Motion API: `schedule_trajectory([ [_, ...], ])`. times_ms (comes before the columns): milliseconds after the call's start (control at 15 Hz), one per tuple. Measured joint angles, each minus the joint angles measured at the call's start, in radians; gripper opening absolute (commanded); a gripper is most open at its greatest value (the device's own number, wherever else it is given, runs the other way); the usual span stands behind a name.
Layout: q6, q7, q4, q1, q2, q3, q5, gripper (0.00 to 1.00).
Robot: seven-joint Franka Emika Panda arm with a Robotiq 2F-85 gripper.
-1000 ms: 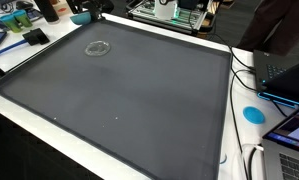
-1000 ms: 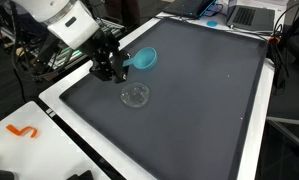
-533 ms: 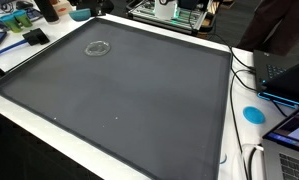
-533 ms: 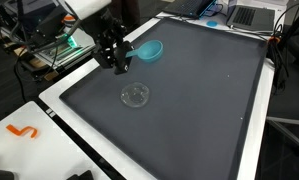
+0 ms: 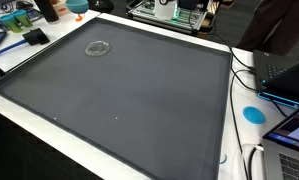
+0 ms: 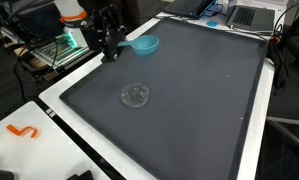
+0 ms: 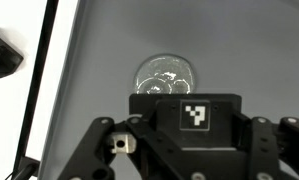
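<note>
Blue scoop (image 6: 144, 44) hangs mouth-up with its rim close to level, well above the dark mat (image 6: 189, 100) in an exterior view. Its long axis runs along its handle. It juts out sideways from the end effector (image 6: 111, 47), away from the arm and toward the middle of the mat. It is a small, shallow scoop in plain turquoise, smooth-sided, and its inside is too small to make out.

The end effector is black and points downward. As far as this view shows, it is clamped on the scoop's handle at the side nearest the arm, and the rest of the scoop stands clear of it.

A round glass dish (image 6: 135, 95) lies flat on the mat. The scoop is beyond the dish, toward the mat's far edge, well apart from it. The end effector is also beyond the dish, closer to the mat's border than the scoop is.

In an exterior view, only a slice of the scoop (image 5: 79, 6) shows at the top of the picture, beyond the dish (image 5: 98, 47).

In the wrist view the dish (image 7: 166, 75) lies just past the end effector's black body, which carries a square black-and-white tag (image 7: 194, 113). Its finger linkages show there, along the bottom.

The mat rests on a white surface (image 6: 49, 150). On it, an orange hook-shaped piece (image 6: 24, 131) lies on the near side of the dish.
</note>
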Motion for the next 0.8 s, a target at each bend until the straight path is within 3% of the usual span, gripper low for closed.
schedule_trajectory([
  [267,-0.074,0.072,0.004,0.025,-0.05,0.005,-0.087,0.28],
  [333,-0.089,0.086,0.004,0.031,-0.061,0.007,-0.107,0.53],
  [800,-0.091,0.091,0.004,0.04,-0.06,0.001,-0.11,0.53],
])
